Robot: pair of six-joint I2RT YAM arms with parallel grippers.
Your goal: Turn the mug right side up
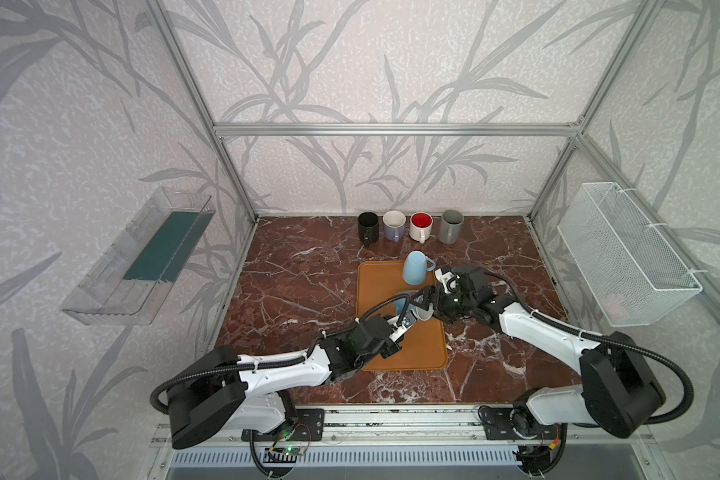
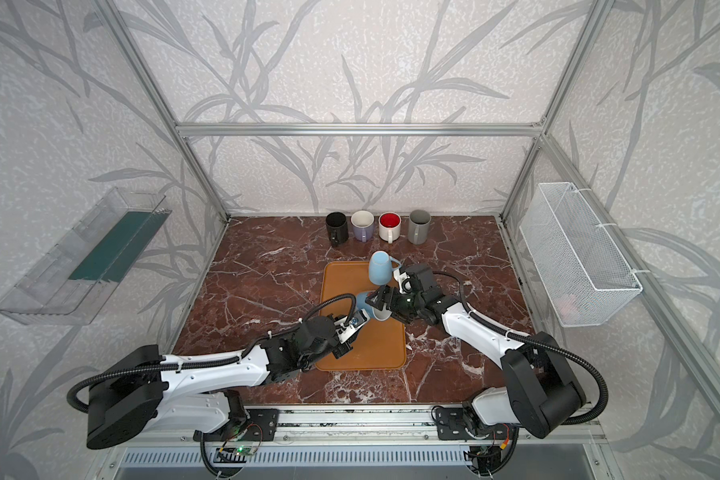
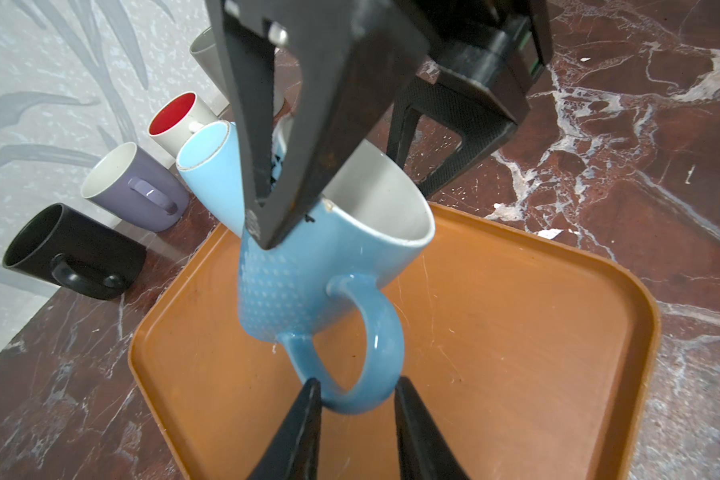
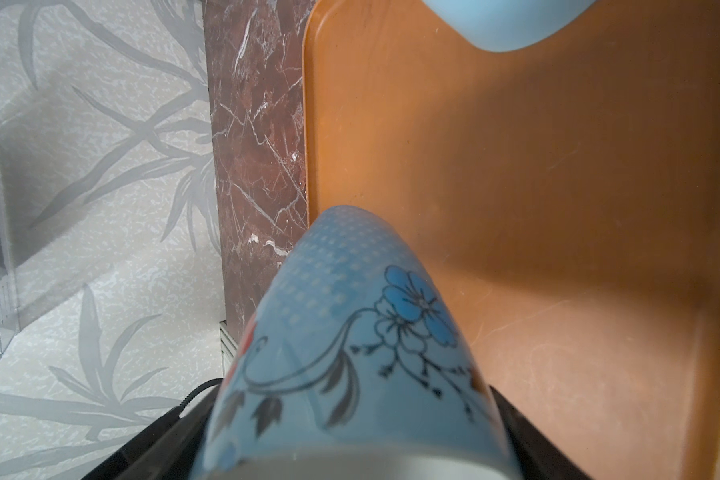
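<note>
Between the wide jaws of the right claw, the blue dotted ceramic mug is gripped tilted; the left claw is about to pinch its handle, presumably to control rotation, with the orange plastic tray beneath both claws

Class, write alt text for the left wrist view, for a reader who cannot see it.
A blue dotted mug hangs tilted above an orange tray, the left claw open at its handle and the right claw clamped across its body. Behind stands a pale blue mug.
</note>
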